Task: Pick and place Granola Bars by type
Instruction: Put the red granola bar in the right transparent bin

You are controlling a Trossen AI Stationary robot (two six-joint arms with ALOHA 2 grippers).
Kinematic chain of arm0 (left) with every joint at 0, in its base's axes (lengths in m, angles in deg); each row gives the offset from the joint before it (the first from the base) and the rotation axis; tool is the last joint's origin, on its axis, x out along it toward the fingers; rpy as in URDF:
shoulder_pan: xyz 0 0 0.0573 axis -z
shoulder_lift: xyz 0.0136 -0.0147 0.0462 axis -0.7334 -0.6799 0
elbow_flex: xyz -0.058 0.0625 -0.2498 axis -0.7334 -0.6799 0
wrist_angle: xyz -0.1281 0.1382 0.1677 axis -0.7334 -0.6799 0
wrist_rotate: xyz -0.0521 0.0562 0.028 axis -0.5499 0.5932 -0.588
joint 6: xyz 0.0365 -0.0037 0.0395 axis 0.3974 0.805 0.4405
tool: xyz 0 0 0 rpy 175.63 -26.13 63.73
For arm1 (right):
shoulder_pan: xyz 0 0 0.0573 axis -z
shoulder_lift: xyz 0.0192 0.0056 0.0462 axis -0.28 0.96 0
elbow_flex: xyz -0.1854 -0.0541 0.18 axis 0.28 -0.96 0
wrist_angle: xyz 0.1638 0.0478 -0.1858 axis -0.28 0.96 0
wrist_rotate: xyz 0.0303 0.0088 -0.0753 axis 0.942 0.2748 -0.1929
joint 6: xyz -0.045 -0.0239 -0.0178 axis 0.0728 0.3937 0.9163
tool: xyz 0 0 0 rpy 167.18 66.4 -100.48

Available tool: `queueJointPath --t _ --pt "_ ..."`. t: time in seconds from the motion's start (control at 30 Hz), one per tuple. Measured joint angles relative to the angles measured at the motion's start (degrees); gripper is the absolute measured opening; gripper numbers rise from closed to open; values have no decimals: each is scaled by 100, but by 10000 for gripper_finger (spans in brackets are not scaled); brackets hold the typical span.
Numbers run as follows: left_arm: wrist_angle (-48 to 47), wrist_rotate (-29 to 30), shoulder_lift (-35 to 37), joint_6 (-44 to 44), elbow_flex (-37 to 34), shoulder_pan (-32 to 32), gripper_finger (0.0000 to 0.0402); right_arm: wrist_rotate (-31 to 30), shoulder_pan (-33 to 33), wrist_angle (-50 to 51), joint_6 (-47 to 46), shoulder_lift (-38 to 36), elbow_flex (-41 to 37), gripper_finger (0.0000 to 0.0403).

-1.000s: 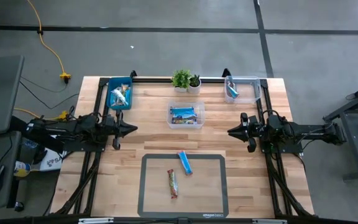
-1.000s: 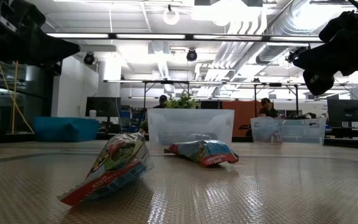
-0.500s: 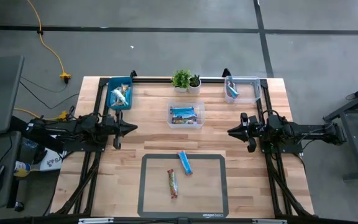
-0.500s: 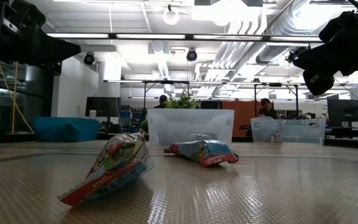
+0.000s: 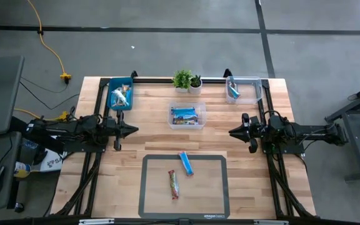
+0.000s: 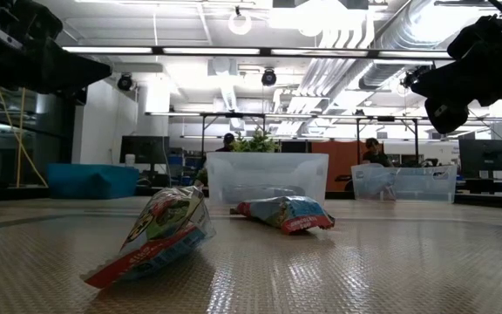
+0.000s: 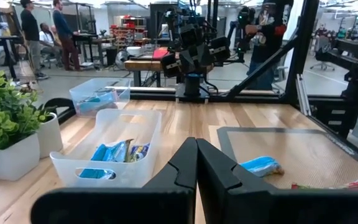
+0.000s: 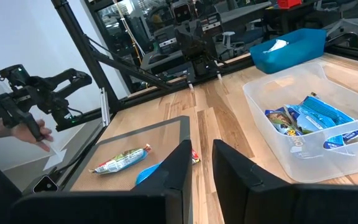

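Two Granola Bars lie flat on the grey mat (image 5: 149,187) near the table's front edge: a light blue one (image 5: 185,163) and a red-and-green one (image 5: 173,184). More bars lie in the clear middle bin (image 5: 187,116), the blue bin (image 5: 120,94) at the far left and the clear bin (image 5: 242,90) at the far right. My left gripper (image 5: 133,129) hovers level at the table's left side, shut on nothing (image 7: 196,142). My right gripper (image 5: 232,132) hovers level at the right side, with a narrow gap between its fingers (image 8: 202,146) and nothing in it.
Two small potted plants (image 5: 187,80) stand at the far edge behind the middle bin. Black frame rails run along the left and right sides of the table. Bare wood lies between the mat and the bins. Beyond the table a person's hand (image 8: 27,129) shows.
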Motion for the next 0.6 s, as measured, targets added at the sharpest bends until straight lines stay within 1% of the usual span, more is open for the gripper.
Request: queueJointPath --t 0.6 --pt "0 4 0 3 4 1 1 -1 2 -55 0 -2 1 49"
